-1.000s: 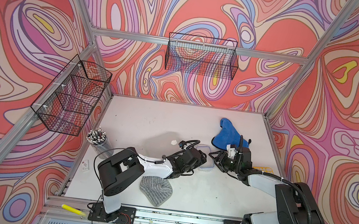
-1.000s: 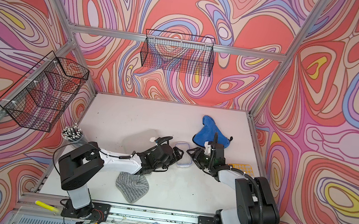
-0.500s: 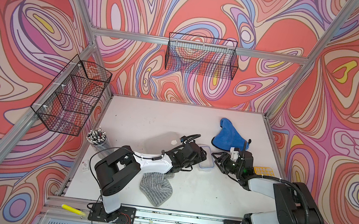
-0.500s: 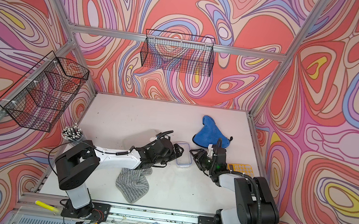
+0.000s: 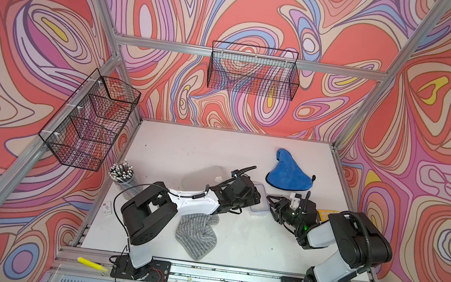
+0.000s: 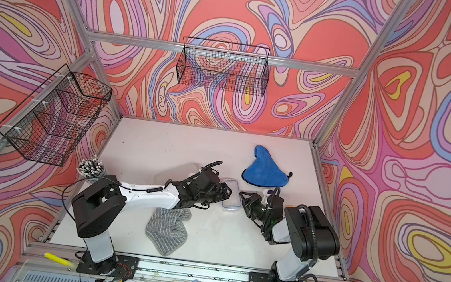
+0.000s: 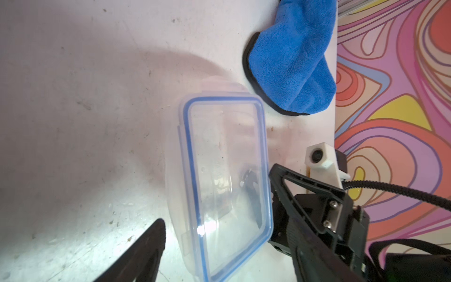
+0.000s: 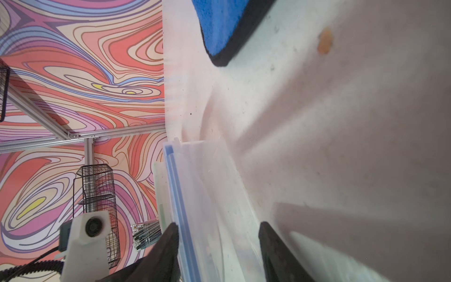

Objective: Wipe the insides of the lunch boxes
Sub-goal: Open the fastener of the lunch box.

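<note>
Small clear plastic lunch box with rounded corners [image 5: 258, 205] [image 7: 224, 171] is sitting right of the table's centre, between the two hands. A flat blue-rimmed lid [image 7: 187, 151] is lying on top of it. Large clear plastic lunch box [image 5: 198, 176] is standing nearer the centre, just behind the left arm, showing faintly against the white top.

Left hand [image 5: 255, 197] is hovering at the small box's left side, jaws wide apart and holding nothing. Its two visible fingers are sitting apart from the box wall.

Right hand [image 5: 269, 204] [image 8: 217, 227] is bracketing the box's right end. One black finger [image 8: 170, 241] is lying against the lid rim and the other just beside the clear wall. Cannot tell whether it is clamping.

Scuffed matte white table [image 5: 187, 148] is showing bare surface across its far left part. Fluffy blue microfibre cloth with a black hem [image 5: 288, 174] is lying just beyond the box toward the far right corner, not touching it. Crumpled grey ribbed cloth [image 5: 196, 233] is lying near the front edge, partly under the left arm. Clear cup of pens [image 5: 122, 172] is standing at the left edge. Yellow calculator [image 5: 324, 214] is lying at the right edge, mostly hidden.
</note>
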